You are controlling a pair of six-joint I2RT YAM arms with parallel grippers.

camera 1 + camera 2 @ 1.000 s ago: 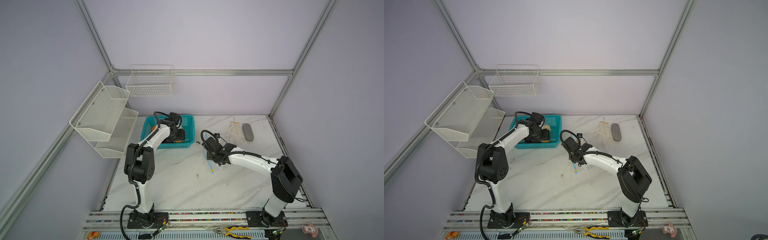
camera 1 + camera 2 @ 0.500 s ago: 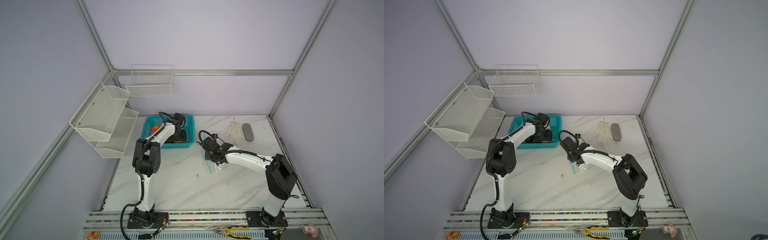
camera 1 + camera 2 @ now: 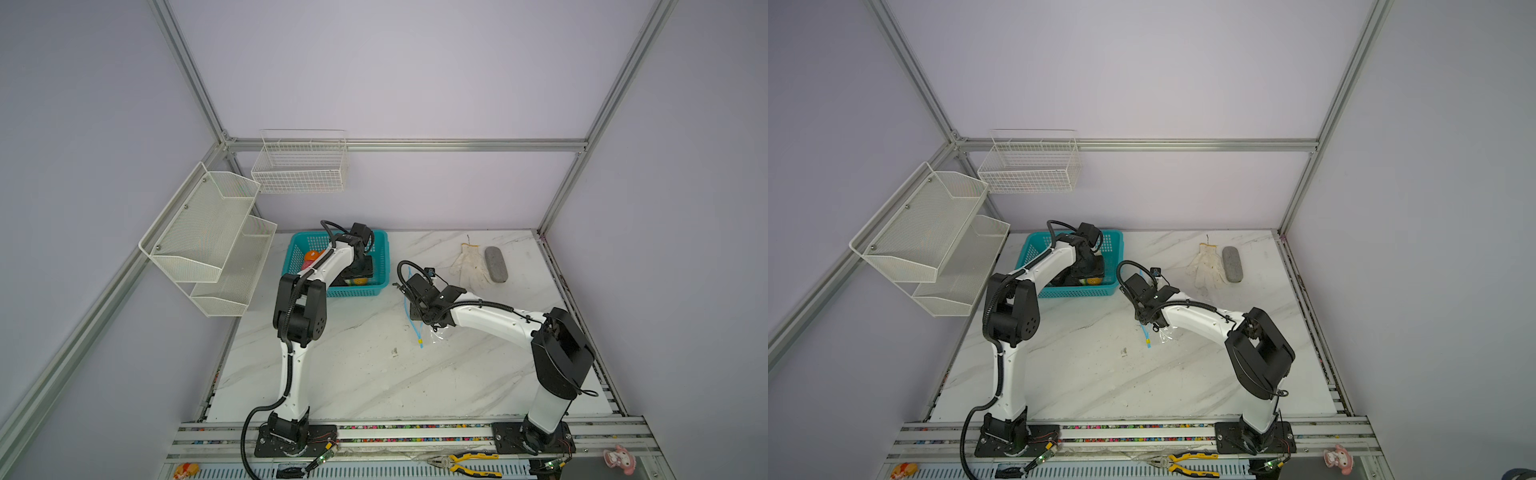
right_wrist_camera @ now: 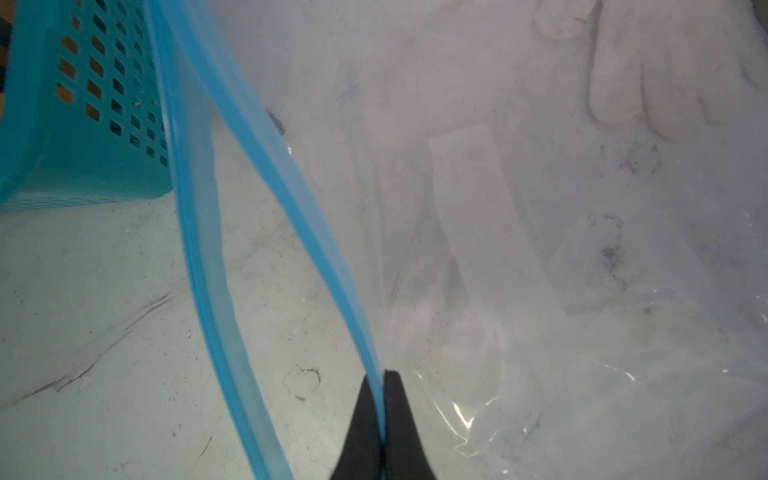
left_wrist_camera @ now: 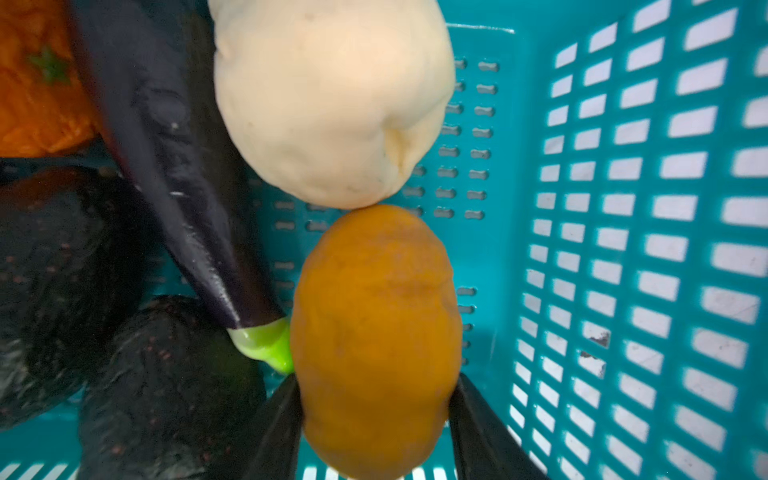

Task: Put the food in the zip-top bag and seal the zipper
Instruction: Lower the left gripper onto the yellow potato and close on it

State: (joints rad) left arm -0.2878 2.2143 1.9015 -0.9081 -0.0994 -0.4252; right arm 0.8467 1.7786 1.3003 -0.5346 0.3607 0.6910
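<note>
Gripping orange-yellow oval toy fruit [image 5: 374,316] with left tool [image 5: 374,384], down in teal plastic mesh basket [image 5: 623,249] near far-left corner of tabletop [image 3: 365,374]; not lifted yet. Pinching light-blue zipper strip [image 4: 270,141] of clear crinkly zip-top bag [image 4: 540,291] with right tool [image 4: 382,374], shut tight, mid-tabletop beside basket: likely keeps mouth open for loading.

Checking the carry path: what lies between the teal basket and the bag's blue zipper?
Only bare marble tabletop, shown in the right wrist view.

A white glove [image 3: 468,266] lies just beside a grey oblong case [image 3: 496,265].
</note>
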